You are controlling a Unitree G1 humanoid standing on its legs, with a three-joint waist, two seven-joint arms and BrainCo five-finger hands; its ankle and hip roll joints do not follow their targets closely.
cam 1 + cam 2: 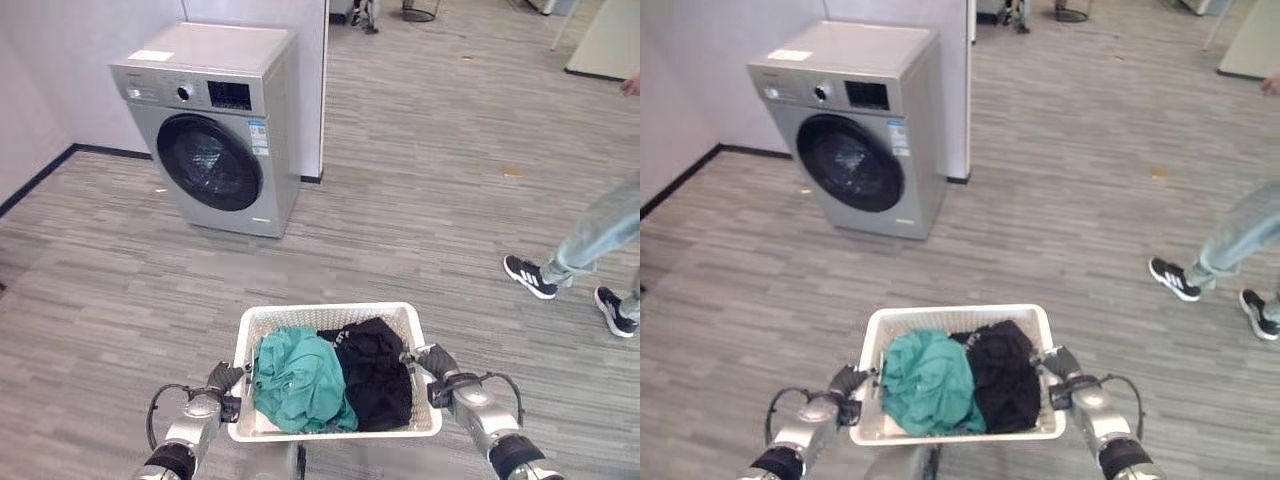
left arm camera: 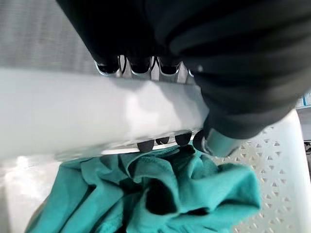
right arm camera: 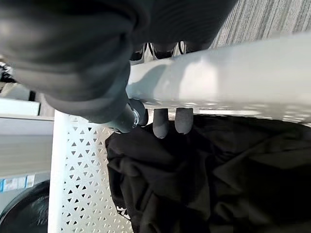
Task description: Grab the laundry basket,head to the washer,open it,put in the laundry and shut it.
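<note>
I carry a white perforated laundry basket [image 1: 330, 316] low in front of me, above the floor. A teal garment [image 1: 297, 382] lies in its left half and a black garment [image 1: 378, 372] in its right half. My left hand [image 1: 226, 378] is curled round the basket's left rim [image 2: 73, 114], fingertips [image 2: 146, 144] hooked inside over the teal cloth [image 2: 160, 194]. My right hand [image 1: 432, 362] grips the right rim [image 3: 228, 73] the same way, fingertips [image 3: 161, 124] over the black cloth [image 3: 218, 179]. The silver front-loading washer [image 1: 215, 125] stands ahead to the left, its round dark door [image 1: 208, 162] closed.
The washer sits against a white wall [image 1: 60, 70] with a partition edge [image 1: 325, 90] at its right. A person's legs and black sneakers [image 1: 530, 276] stand at the right. Grey wood-pattern floor [image 1: 420, 200] stretches between me and the washer.
</note>
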